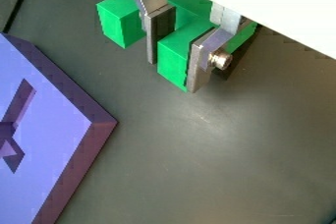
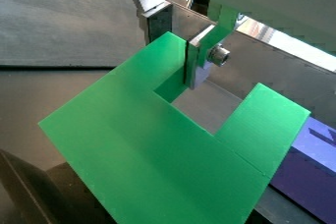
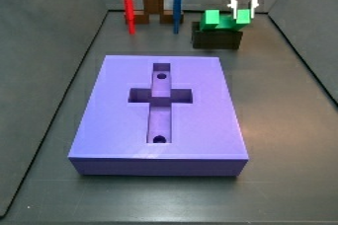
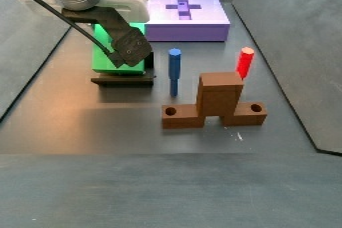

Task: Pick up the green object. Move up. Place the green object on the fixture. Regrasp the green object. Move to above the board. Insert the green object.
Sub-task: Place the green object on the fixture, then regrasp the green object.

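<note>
The green object (image 3: pixel 219 18) rests on top of the dark fixture (image 3: pixel 218 39) at the back right, beyond the board (image 3: pixel 113 120). My gripper (image 3: pixel 243 12) comes down from above and is shut on the green object. In both wrist views the silver fingers (image 1: pixel 198 63) clamp one of its prongs (image 1: pixel 174 59), and the other prong (image 1: pixel 121 22) stands free beside them. The gripper (image 4: pixel 118 44) covers much of the green object (image 4: pixel 104 64) over the fixture (image 4: pixel 123 81) in a side view. A corner of the purple board (image 1: pixel 39 120) shows in a wrist view.
A brown upright block (image 4: pixel 217 100) on a base stands with a red peg (image 4: pixel 245 62) and a blue peg (image 4: pixel 174 67) beside it. In a side view these sit at the back (image 3: pixel 154 2), left of the fixture. Dark walls enclose the floor.
</note>
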